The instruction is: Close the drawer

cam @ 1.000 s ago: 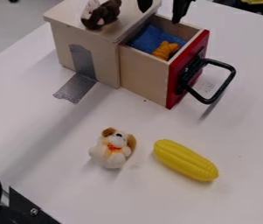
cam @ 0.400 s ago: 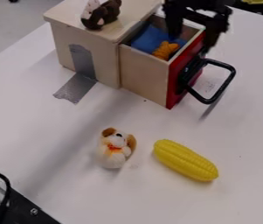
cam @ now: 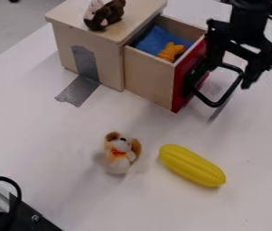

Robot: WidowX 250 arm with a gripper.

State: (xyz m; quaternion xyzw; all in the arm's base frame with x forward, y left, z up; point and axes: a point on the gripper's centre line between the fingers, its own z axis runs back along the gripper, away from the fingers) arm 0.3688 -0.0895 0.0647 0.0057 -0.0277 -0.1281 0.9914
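Note:
My black gripper (cam: 230, 74) hangs at the upper right, its two fingers spread apart around the height of the drawer's handle. One finger is close to the red drawer front (cam: 180, 92), the other is out to the right past the handle. The black loop handle (cam: 209, 102) sticks out from that front, partly behind the gripper. Pulled out of the wooden box (cam: 108, 58), the drawer (cam: 147, 76) holds a blue cloth (cam: 155, 39) and an orange item (cam: 171, 51). Whether the fingers touch the handle I cannot tell.
A brown plush toy (cam: 104, 14) lies on top of the box. On the white table (cam: 59, 144) are a small plush dog (cam: 121, 152) and a yellow corn cob (cam: 191, 165). Grey tape (cam: 77, 91) runs down the box's side. Black hardware (cam: 17, 216) occupies the lower left corner.
From above the back of the drawer, the gripper has moved right and downward in view to the handle. The drawer, dog and corn stay where they were.

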